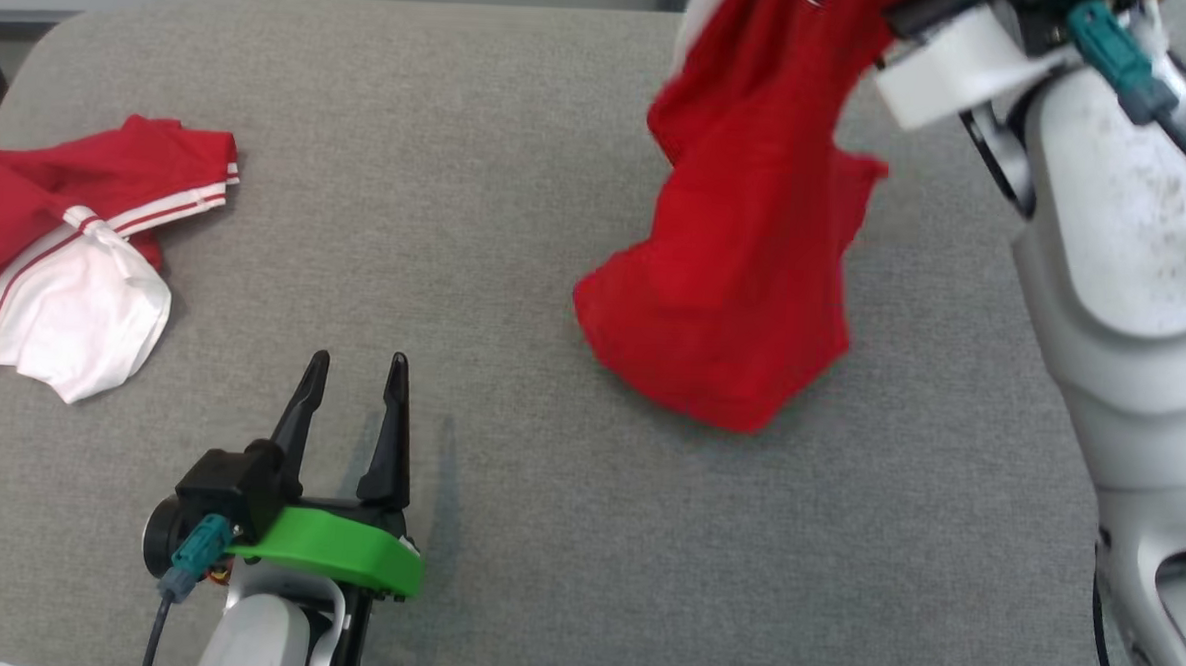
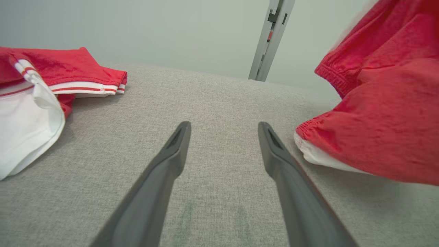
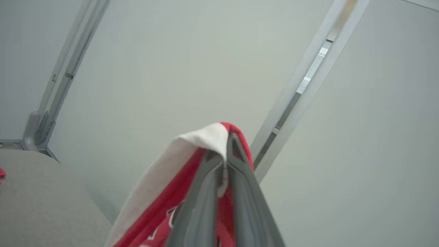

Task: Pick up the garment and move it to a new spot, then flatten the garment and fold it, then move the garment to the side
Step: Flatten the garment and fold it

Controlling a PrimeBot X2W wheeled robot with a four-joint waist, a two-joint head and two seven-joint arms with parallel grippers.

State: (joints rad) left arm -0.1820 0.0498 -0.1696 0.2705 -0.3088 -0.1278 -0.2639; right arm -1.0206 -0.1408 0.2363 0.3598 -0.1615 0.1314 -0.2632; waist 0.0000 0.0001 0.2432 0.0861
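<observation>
The garment (image 1: 747,240), a red piece with a white lining at its hem, hangs in the air over the far right part of the worktop (image 1: 521,150). It is pinched at its top and drapes down in a loose bunch. Its lowest folds reach toward the middle of the worktop, and whether they brush the grey cloth surface or hang just clear of it cannot be told.

The right gripper (image 3: 224,151) holds it. In the right wrist view its two dark fingers are pressed tight together, with a fold of red and white cloth caught between them near the tips. Gripping one edge this way lets the weight pull the rest down, which probably makes the piece easier to carry and lay out at a new spot. By that reading the first step, the pick-up and move, is under way, and flattening and folding are not yet begun.

The left gripper (image 1: 357,363) waits low over the near left part of the worktop. Its fingers are spread wide with nothing between them, and they point toward the far edge. It looks ready to take a second corner.

A second garment (image 1: 77,240), red with white stripes and a white panel, lies crumpled at the left edge, well apart from the hanging one.
</observation>
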